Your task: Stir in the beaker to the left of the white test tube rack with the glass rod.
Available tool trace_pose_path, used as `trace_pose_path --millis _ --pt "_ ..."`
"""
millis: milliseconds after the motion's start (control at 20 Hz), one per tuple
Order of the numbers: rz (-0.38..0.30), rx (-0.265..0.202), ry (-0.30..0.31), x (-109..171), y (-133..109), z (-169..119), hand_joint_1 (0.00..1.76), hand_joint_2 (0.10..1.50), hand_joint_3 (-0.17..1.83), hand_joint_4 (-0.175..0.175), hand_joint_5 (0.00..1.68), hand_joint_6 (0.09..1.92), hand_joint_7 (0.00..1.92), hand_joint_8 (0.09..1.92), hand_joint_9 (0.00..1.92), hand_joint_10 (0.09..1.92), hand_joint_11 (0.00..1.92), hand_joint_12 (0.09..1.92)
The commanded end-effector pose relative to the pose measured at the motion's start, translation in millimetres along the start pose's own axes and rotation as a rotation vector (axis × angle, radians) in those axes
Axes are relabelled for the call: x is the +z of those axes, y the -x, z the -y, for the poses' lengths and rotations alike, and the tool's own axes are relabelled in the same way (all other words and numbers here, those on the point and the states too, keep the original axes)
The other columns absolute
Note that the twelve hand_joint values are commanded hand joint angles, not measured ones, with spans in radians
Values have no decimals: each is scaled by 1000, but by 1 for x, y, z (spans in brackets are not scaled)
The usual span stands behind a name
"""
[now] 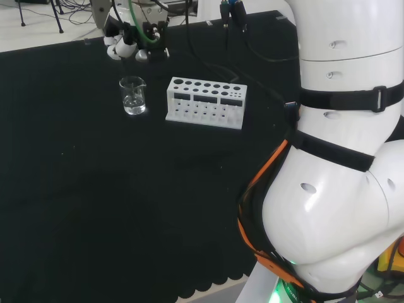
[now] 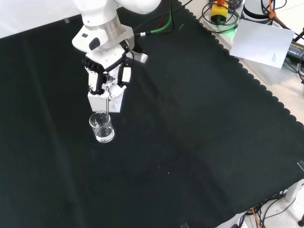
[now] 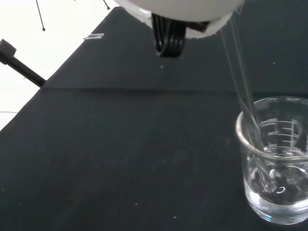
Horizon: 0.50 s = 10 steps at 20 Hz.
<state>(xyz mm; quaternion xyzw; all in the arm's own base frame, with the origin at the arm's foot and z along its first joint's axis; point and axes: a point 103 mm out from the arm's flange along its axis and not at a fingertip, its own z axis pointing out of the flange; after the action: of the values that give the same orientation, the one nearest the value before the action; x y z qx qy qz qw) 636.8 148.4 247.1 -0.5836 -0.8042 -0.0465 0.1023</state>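
A small clear beaker (image 1: 133, 95) with a little clear liquid stands left of the white test tube rack (image 1: 205, 101) in the head view. The hand (image 2: 105, 71) hangs above the beaker (image 2: 102, 127), its fingers curled round a thin glass rod (image 2: 108, 100) that points down. In the wrist view the rod (image 3: 239, 72) slants past the rim into the beaker (image 3: 276, 163), and its lower end sits in the liquid. The hand (image 1: 134, 43) shows behind the beaker in the head view. In the front view the rack (image 2: 115, 101) is mostly hidden behind the hand.
The arm's big white links (image 1: 341, 158) take up the head view's right side. Cables (image 1: 227, 25) lie at the cloth's far edge. A white sheet of paper (image 2: 263, 42) and gear lie off the cloth's scalloped edge (image 2: 256, 80) in the front view.
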Motion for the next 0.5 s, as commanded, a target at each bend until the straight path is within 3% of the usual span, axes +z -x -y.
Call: trace_pose_path --millis 50,500 --pt "4 2 2 0 -1 1 1295 707 790 -175 998 927 1111 1304 1618 1009 1671 874" --pt "5 -2 20 -12 6 5 1295 707 790 -175 997 926 1111 1304 1618 1009 1671 875"
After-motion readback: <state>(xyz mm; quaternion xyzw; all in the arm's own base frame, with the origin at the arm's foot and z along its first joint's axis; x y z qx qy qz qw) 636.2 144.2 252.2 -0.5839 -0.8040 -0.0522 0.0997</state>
